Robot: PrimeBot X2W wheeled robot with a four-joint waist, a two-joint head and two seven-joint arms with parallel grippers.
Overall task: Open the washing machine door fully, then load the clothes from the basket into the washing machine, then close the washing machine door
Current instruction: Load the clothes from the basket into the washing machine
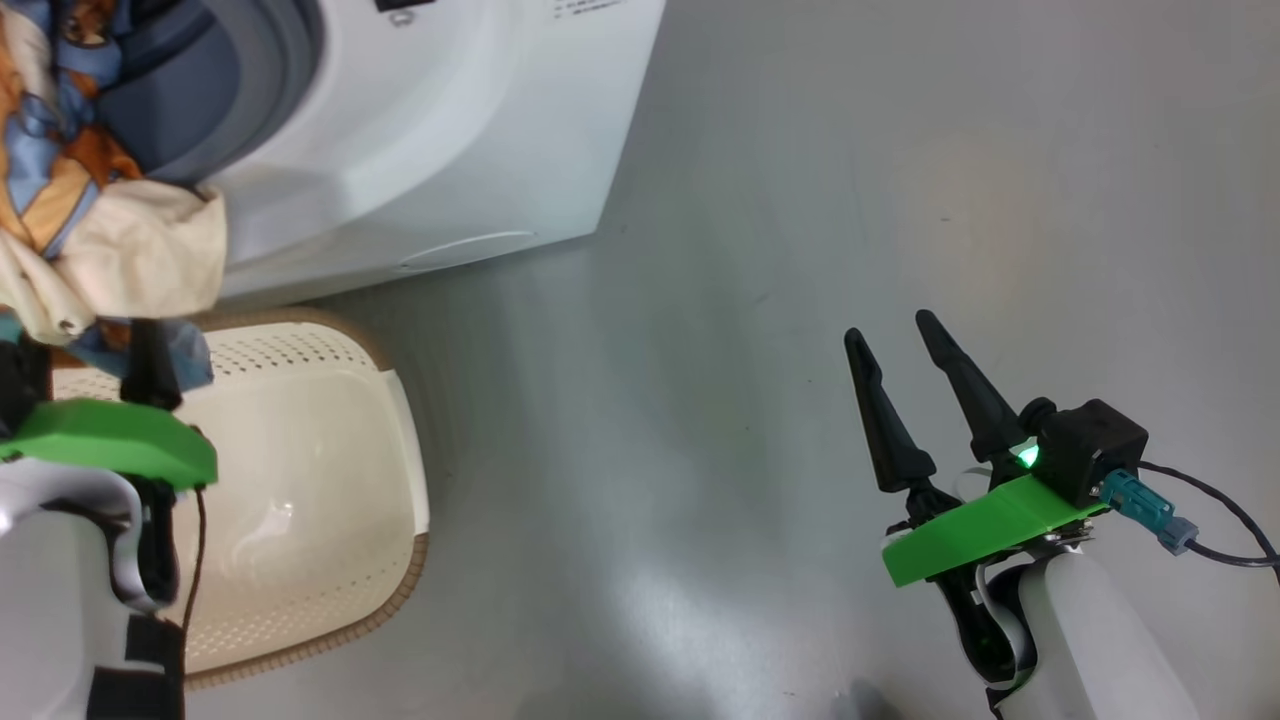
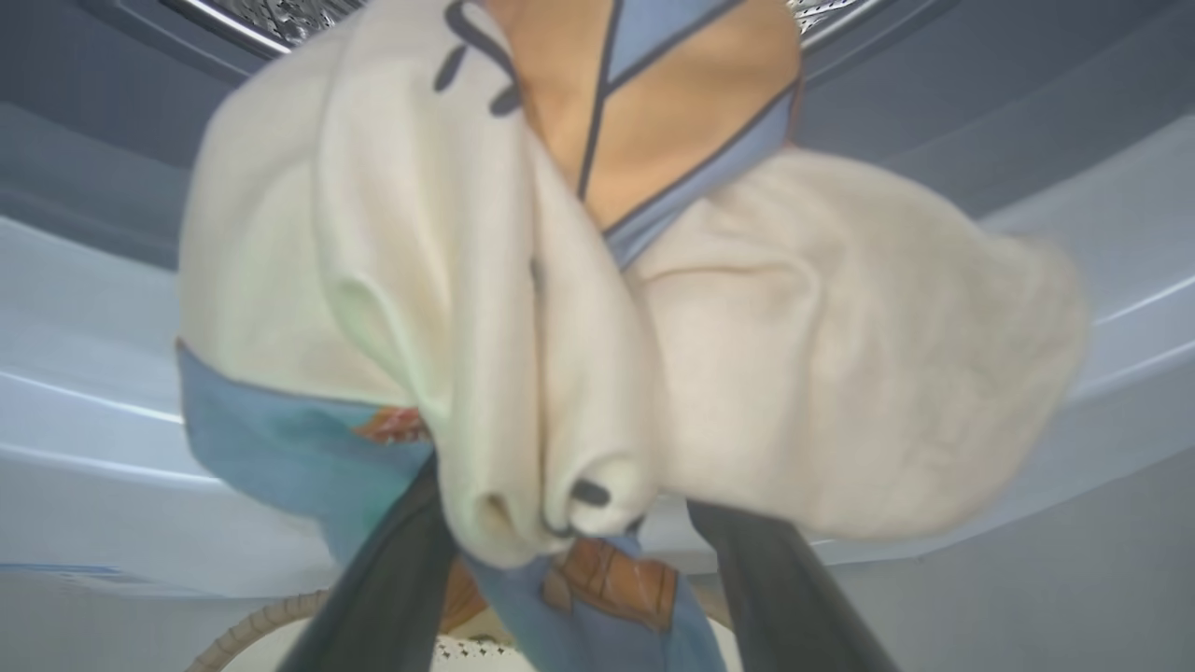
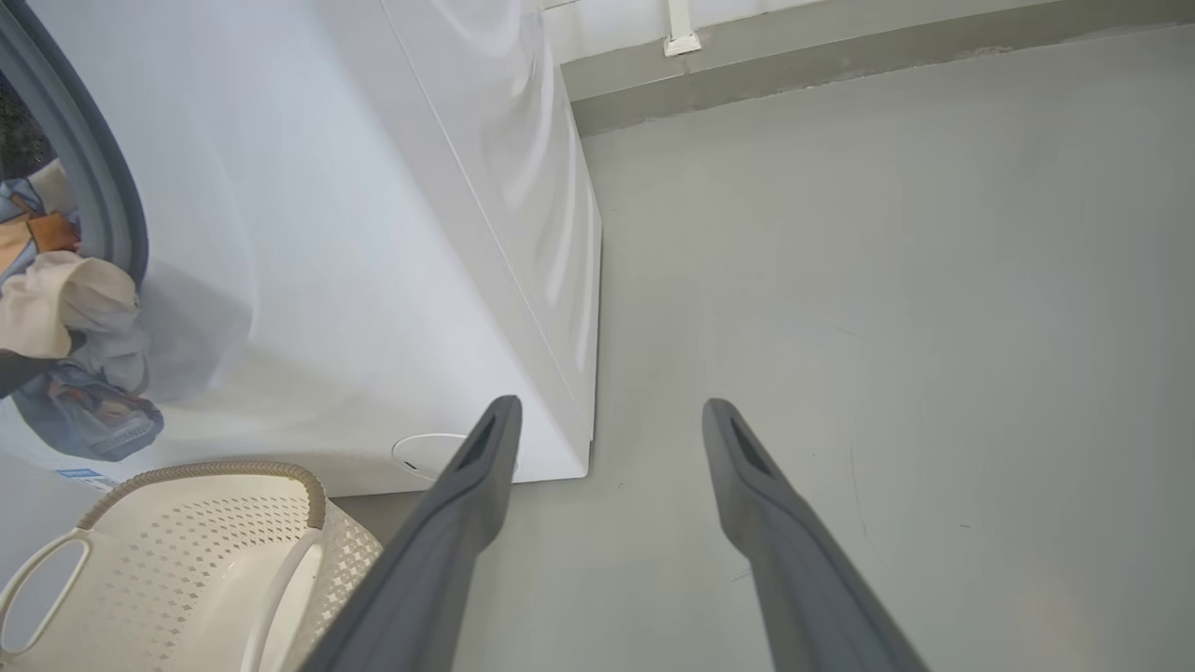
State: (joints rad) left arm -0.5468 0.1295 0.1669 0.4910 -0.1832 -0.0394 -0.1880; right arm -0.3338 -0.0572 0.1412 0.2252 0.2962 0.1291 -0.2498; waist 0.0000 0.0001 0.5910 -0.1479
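Left arm: you have it raised toward 10 o'clock in the head view, with the left gripper (image 2: pixel 569 509) at the mouth of the washer (image 1: pixel 450 130). Its jaws stand wide. The clothes (image 1: pixel 130 250) are bunched between the fingers (image 2: pixel 392 579) and touch both, and cream folds cover the tips. I cannot tell whether the bundle's weight rests on the fingers or on the washer's lip.

Right arm: it sits at 4 o'clock in the head view. The right gripper (image 1: pixel 889 327) is over the floor (image 1: pixel 850 150), fingers pointing to 11 o'clock. Its jaws are wide and hold nothing.

Washer: the bundle's upper end lies within the gasket (image 1: pixel 275 85). In the right wrist view, at 9 o'clock, a blue end hangs down the white front.

Basket (image 1: pixel 410 470): it stands just beside the washer's front at 7 o'clock in the head view, below the bundle, and its cream bottom shows.
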